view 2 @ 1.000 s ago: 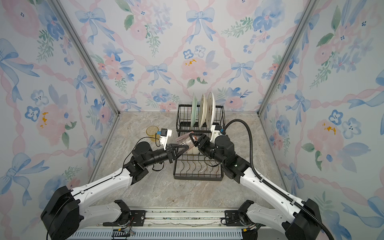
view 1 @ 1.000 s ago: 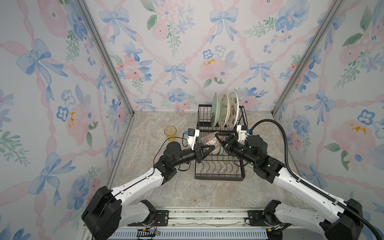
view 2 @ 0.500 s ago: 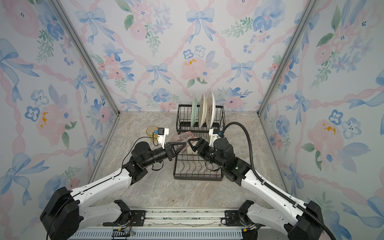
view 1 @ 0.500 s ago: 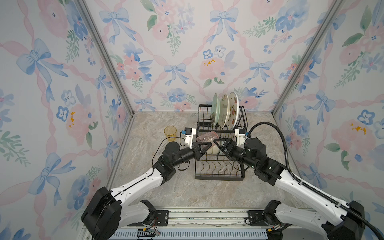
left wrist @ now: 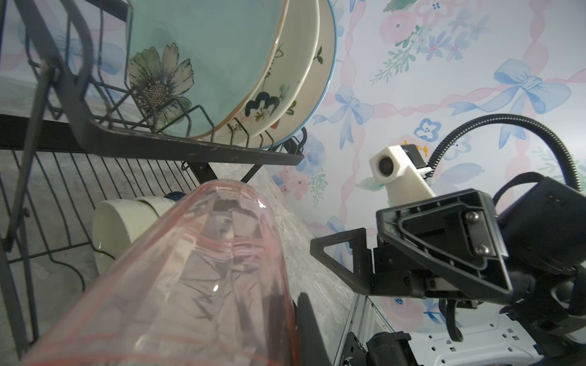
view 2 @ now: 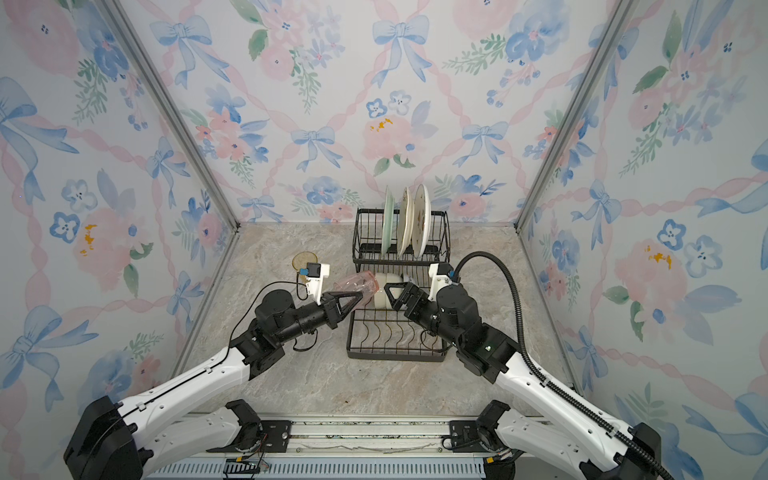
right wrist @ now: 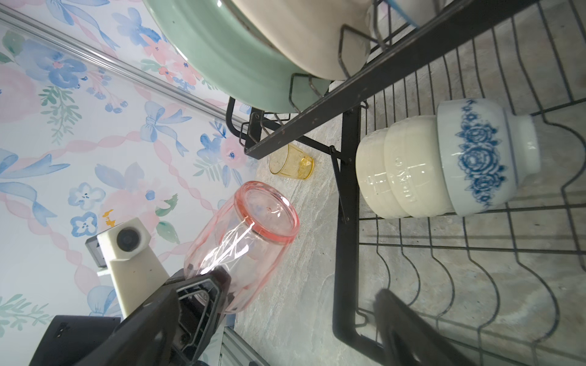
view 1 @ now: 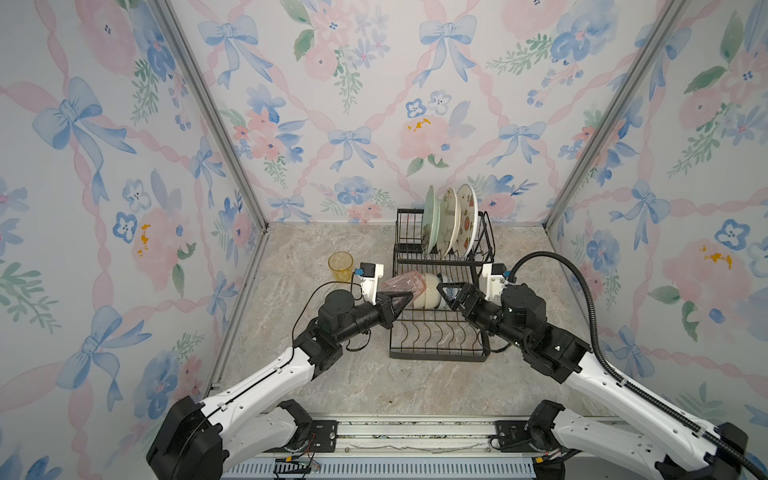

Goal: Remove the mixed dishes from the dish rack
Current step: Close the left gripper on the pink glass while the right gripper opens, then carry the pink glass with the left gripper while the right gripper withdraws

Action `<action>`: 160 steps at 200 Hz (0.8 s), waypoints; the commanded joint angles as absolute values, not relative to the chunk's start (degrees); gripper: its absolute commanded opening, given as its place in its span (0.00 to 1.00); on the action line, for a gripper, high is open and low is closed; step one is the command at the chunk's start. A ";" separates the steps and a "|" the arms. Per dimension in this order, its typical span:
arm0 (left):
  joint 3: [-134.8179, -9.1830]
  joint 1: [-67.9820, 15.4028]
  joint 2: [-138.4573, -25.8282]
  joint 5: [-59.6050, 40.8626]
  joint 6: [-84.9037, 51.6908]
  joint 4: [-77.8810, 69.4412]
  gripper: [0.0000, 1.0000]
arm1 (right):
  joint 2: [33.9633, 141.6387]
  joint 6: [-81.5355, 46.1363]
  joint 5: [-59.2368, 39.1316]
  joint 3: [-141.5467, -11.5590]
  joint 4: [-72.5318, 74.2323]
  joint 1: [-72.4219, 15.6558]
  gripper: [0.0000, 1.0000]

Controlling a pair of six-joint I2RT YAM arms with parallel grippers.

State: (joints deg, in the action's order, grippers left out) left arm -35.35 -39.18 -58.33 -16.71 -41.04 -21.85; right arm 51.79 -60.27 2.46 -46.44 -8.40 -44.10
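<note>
While the left claw (view 1: 409,296) pinches the pink tumbler (view 1: 401,282) sideways, the right claw (view 1: 447,296) — spread — points toward it.

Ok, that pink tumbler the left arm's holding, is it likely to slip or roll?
Probably slippery: the pink tumbler looks glossy and the left gripper pinches only its rim. Its round wall would likely roll if laid sideways. It looks thin and light.

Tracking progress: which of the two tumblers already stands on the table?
The amber tumbler, beside the dish rack; the pink tumbler is held by the left gripper.
</note>
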 commanded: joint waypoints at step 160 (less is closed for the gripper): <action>-56.30 -25.09 -55.88 7.06 -23.82 25.60 0.00 | 41.16 -48.27 12.21 -41.30 -23.02 -46.22 0.97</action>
